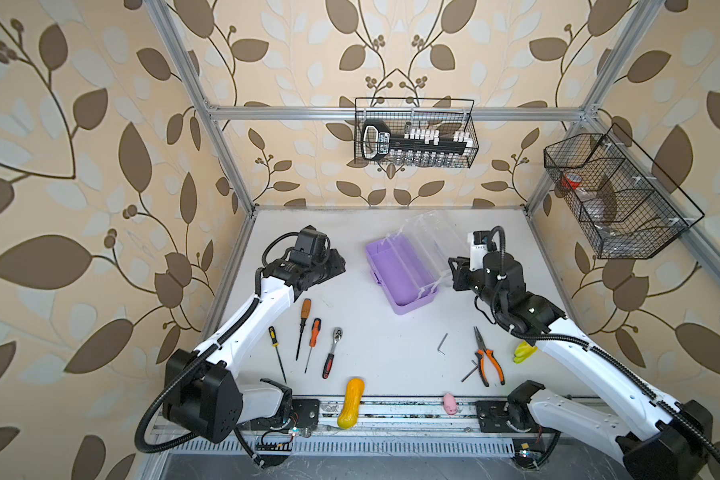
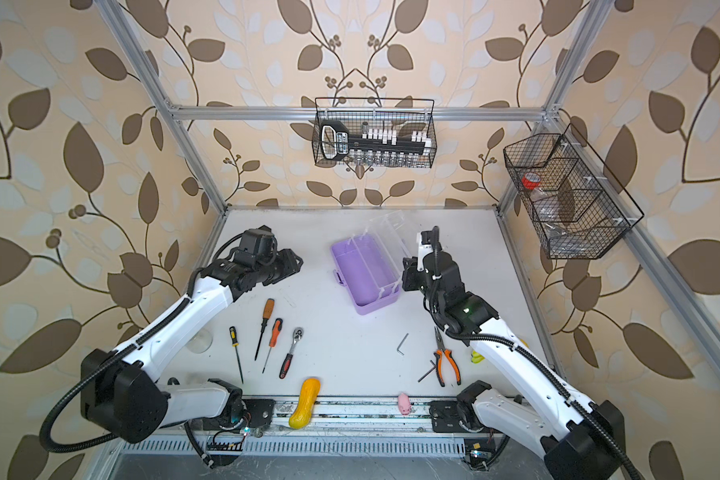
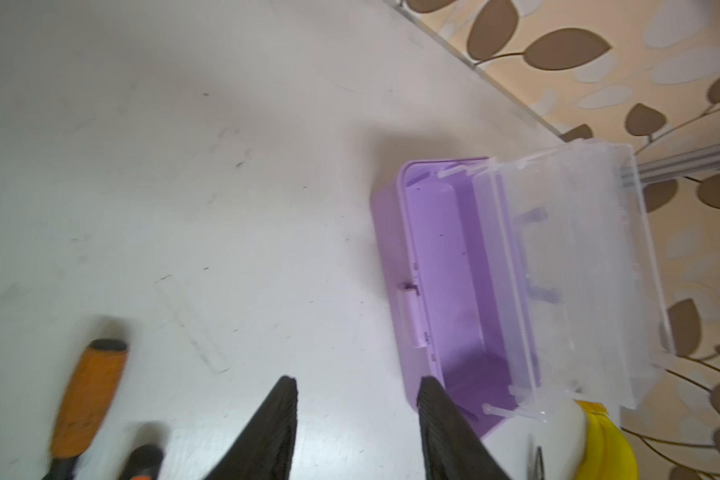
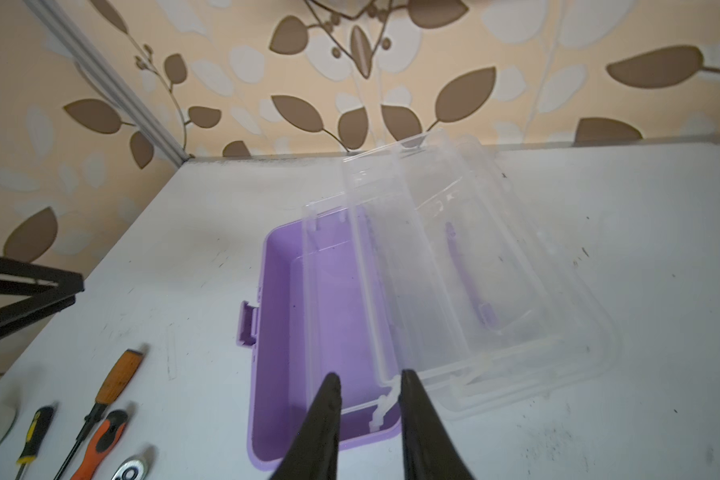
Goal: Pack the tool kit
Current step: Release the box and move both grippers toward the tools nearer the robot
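**Tool kit (image 1: 400,270) open and empty; nothing packed yet.**
Screwdrivers (image 1: 305,309) and pliers (image 1: 489,357) lie loose by the tabletop's (image 1: 391,353) front edge. Left gripper (image 3: 357,380) half open, empty. Right gripper (image 4: 370,374) narrow-gapped at the tray (image 4: 391,291) corner, grip unclear.

Robot lab cell, not a real room: aluminium frame (image 1: 287,113) boxing in a white desk (image 1: 391,332), leaf wallpaper (image 1: 80,166) on panels, two arms (image 1: 246,324) on a front rail (image 1: 404,411), wire baskets (image 1: 641,232) clipped on.
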Action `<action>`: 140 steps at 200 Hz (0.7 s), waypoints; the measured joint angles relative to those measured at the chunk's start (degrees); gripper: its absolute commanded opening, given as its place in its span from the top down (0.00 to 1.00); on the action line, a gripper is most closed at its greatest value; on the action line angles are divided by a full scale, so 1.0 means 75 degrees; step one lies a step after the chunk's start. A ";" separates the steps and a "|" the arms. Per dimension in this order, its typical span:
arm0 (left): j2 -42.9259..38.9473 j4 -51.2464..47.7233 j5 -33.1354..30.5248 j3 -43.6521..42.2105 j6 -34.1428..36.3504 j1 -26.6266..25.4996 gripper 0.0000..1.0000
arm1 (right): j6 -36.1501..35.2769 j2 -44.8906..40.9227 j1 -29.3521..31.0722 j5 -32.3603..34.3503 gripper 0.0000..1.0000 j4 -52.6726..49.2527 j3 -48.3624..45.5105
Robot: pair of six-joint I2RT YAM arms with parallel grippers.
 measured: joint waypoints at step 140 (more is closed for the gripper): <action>0.1166 -0.1883 -0.2515 -0.1177 -0.0323 0.0280 0.60 | 0.0274 0.1274 0.2457 -0.0047 0.65 0.0889 -0.1501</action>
